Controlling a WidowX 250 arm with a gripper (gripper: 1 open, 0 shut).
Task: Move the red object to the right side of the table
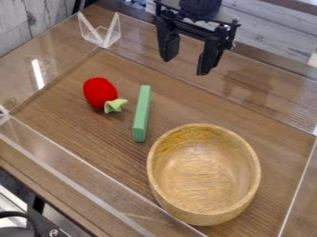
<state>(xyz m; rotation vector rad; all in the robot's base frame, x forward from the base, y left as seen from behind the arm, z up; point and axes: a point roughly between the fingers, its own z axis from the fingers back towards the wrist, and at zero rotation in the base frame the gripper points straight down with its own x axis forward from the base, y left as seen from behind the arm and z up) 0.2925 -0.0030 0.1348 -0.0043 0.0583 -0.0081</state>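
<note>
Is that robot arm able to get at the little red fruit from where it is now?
Probably yes: the arm's jaws look open, nothing covers the red fruit, and the green stick lies beside it, not over it.

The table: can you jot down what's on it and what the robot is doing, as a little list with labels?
surface: brown wooden table
red thing: small rounded toy fruit with a light green leafy end
beside it: green stick, a narrow gap between them
largest item: round wooden bowl, nothing in it
claw: above the table, open, holding nothing
fruit moved to the right side: not yet
</note>
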